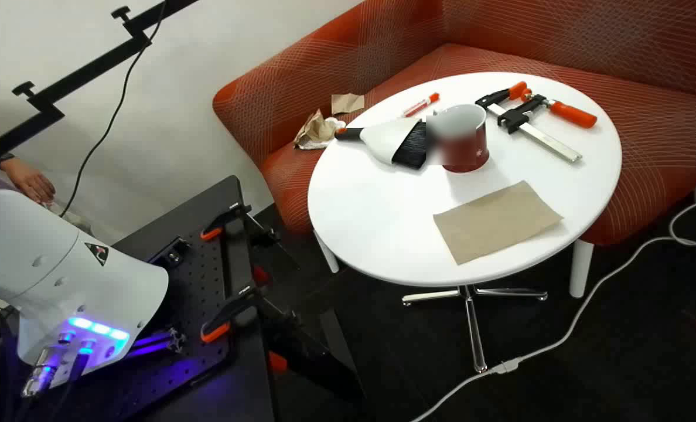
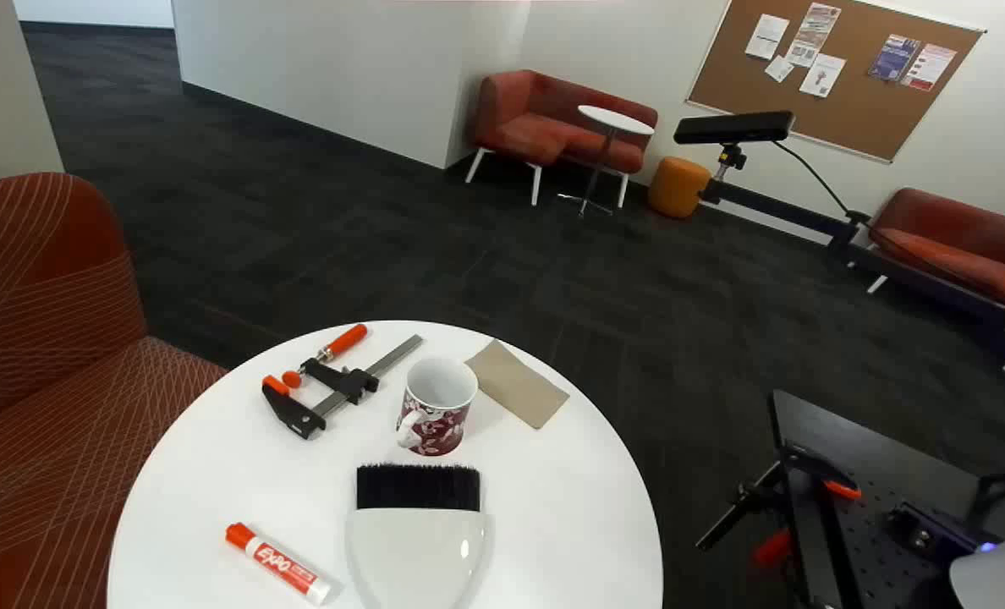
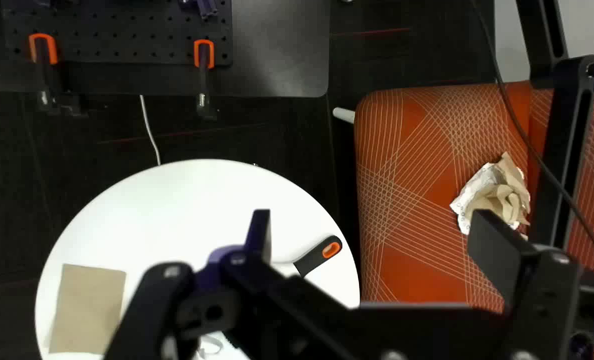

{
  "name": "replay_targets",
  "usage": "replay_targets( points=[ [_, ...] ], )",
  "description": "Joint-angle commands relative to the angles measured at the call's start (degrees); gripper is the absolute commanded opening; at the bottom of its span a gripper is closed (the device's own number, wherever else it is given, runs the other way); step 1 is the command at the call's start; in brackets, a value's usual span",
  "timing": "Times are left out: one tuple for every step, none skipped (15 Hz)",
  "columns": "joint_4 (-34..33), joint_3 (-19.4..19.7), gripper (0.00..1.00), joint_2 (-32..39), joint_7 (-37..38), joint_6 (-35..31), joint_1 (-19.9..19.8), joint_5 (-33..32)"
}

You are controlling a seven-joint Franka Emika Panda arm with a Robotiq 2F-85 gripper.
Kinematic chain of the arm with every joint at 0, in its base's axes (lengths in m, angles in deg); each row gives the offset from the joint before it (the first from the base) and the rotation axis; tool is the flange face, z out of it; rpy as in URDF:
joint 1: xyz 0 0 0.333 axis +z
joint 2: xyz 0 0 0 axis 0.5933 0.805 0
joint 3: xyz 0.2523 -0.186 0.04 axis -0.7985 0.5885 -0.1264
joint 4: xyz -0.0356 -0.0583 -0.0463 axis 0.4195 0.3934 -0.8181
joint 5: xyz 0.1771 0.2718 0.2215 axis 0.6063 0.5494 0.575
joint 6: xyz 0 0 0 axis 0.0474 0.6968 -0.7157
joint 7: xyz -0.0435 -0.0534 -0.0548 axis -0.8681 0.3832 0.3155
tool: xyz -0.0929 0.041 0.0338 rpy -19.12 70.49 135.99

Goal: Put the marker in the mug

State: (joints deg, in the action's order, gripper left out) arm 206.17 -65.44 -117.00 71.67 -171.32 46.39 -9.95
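the claw [image 3: 369, 227] gapes wide; over on the table [image 2: 215, 474] the marker [image 2: 279, 564] lies apart from the upright mug [image 2: 438, 421].

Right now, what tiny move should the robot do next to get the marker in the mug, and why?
I'd probably ease the gripper over toward the marker. The gripper is wide open and holds nothing, and the marker lies on the white table, outside the mug, so it likely needs picking up first.
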Motion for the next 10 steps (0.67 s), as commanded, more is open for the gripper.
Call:
replay_targets(
  points=[
    [-0.2, -0.8, 1.0, -0.1, -0.5, 0.3, -1.2, 0.4],
    [-0.2, -0.8, 1.0, -0.1, -0.5, 0.3, -1.2, 0.4],
    [-0.2, -0.8, 1.0, -0.1, -0.5, 0.3, -1.2, 0.4],
    [-0.2, -0.8, 1.0, -0.1, -0.5, 0.3, -1.2, 0.4],
    [-0.2, -0.8, 1.0, -0.1, -0.5, 0.3, -1.2, 0.4],
    [-0.1, -0.9, 1.0, 0.2, -0.8, -0.4, -1.3, 0.2],
    [-0.1, -1.3, 1.0, 0.6, -0.5, -1.6, -1.7, -0.5],
    [-0.2, -1.5, 1.0, 1.2, -0.1, -2.8, -2.2, -1.2],
    [-0.1, -1.5, 1.0, 2.4, -0.5, -5.0, -2.6, -1.7],
    [0.1, -1.6, 1.0, 3.4, -0.4, -7.1, -3.0, -2.2]
  ],
)
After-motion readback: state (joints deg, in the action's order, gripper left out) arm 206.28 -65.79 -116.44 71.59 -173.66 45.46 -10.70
